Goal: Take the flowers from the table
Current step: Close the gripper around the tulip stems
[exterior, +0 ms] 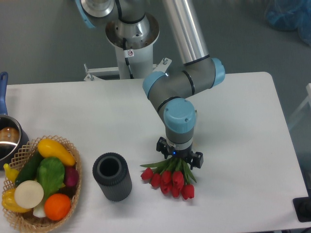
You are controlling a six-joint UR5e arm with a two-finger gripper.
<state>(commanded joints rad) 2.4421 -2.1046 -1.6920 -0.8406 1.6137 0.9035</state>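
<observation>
The flowers [171,178], a small bunch of red tulip buds with green leaves, lie on the white table [243,126] near its front edge, buds pointing toward the camera. My gripper [179,160] points straight down right over the leafy stem end of the bunch. The wrist and the gripper body hide only the stem ends. The jaws are open over the stems. The buds appear to rest on or just above the tabletop.
A black cylinder [112,176] stands just left of the flowers. A wicker basket of colourful vegetables [41,182] sits at the front left. A metal pot with a blue handle [7,138] is at the left edge. The arm's base [131,43] stands behind the table.
</observation>
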